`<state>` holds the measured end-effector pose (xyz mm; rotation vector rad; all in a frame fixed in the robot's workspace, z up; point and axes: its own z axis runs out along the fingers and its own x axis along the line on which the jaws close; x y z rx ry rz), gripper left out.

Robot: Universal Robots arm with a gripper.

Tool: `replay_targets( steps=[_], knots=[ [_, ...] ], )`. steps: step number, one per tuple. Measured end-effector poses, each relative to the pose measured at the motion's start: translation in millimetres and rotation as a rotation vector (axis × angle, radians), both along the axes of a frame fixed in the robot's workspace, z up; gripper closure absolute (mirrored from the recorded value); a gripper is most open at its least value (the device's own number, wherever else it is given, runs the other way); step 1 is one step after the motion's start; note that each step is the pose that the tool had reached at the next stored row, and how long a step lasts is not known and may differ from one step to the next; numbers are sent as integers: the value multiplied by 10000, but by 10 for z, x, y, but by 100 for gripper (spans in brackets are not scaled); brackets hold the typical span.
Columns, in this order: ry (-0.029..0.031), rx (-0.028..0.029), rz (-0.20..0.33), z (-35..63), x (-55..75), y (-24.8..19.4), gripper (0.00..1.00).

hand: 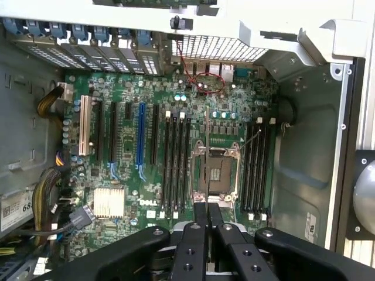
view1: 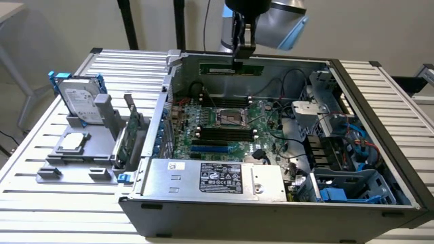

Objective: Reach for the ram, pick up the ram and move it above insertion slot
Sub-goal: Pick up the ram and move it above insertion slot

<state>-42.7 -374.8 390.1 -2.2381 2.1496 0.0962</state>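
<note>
My gripper (view1: pixel 239 61) hangs over the far side of the open computer case (view1: pixel 352 91), shut on the ram (view1: pixel 220 69). The ram is a long thin green stick held level by its middle, in front of the case's back wall. In the wrist view the two black fingers (hand: pixel 201 213) stand close together, with the motherboard (hand: pixel 117 146) far below them. The long black memory slots (hand: pixel 176 164) lie beside the CPU socket (hand: pixel 217 172), and a second bank of slots (hand: pixel 258 164) lies on the socket's other side. In the exterior view the slots (view1: pixel 227 133) are below and nearer than the ram.
On the exterior view's left, a grey fixture (view1: pixel 81 152) holds a silver hard drive in a blue frame (view1: pixel 80 99) and a green expansion card (view1: pixel 135 134). The power supply (view1: pixel 217 178) fills the case's near side. Cables and drive cages (view1: pixel 332 132) crowd its right.
</note>
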Motion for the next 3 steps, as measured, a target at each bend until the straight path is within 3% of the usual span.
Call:
replay_targets(
  steps=[3],
  knots=[
    [0,0,0,0,0,0,87]
  ],
)
